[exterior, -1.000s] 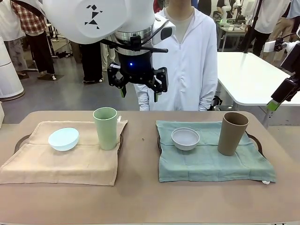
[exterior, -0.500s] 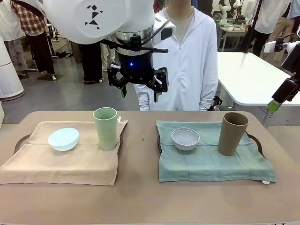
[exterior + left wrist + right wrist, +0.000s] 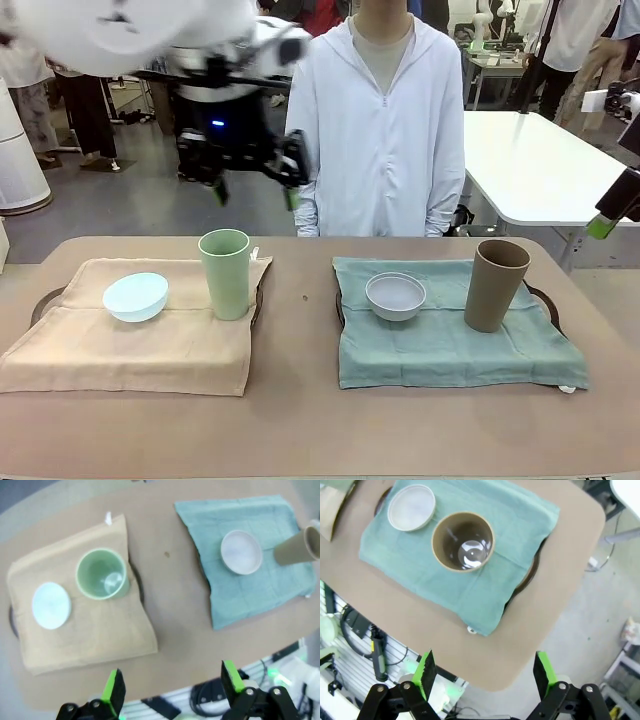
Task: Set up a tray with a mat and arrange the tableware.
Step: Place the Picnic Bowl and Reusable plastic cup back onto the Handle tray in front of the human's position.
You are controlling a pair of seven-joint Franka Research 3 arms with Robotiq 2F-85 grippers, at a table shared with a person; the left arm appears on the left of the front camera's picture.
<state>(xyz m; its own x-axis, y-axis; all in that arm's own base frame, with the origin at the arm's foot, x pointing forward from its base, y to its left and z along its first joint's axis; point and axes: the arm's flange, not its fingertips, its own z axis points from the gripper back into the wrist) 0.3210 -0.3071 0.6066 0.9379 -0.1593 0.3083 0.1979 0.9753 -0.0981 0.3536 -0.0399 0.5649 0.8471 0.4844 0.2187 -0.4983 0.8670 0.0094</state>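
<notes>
Two trays carry mats on the table. On the beige mat (image 3: 130,350) sit a light blue bowl (image 3: 135,296) and a pale green tumbler (image 3: 225,272). The teal mat (image 3: 440,350) holds a whitish-grey bowl (image 3: 395,296) and a tan-brown tumbler (image 3: 495,285). My left gripper (image 3: 254,192) hangs open high above the far edge, over the green tumbler (image 3: 101,573), holding nothing. My right gripper (image 3: 484,674) is open and empty high above the table's right end, looking down on the tan tumbler (image 3: 463,541) and the whitish bowl (image 3: 411,507).
A person in a white hooded jacket (image 3: 385,120) stands at the far side with no hands over the table. Dark tray rims (image 3: 45,300) (image 3: 545,297) show past the mats. Bare tabletop lies between the trays and along the near edge. A white table (image 3: 540,160) stands at the back right.
My left arm has swung to the left, from in front of the person to above the green tumbler. The tableware and mats have not moved.
</notes>
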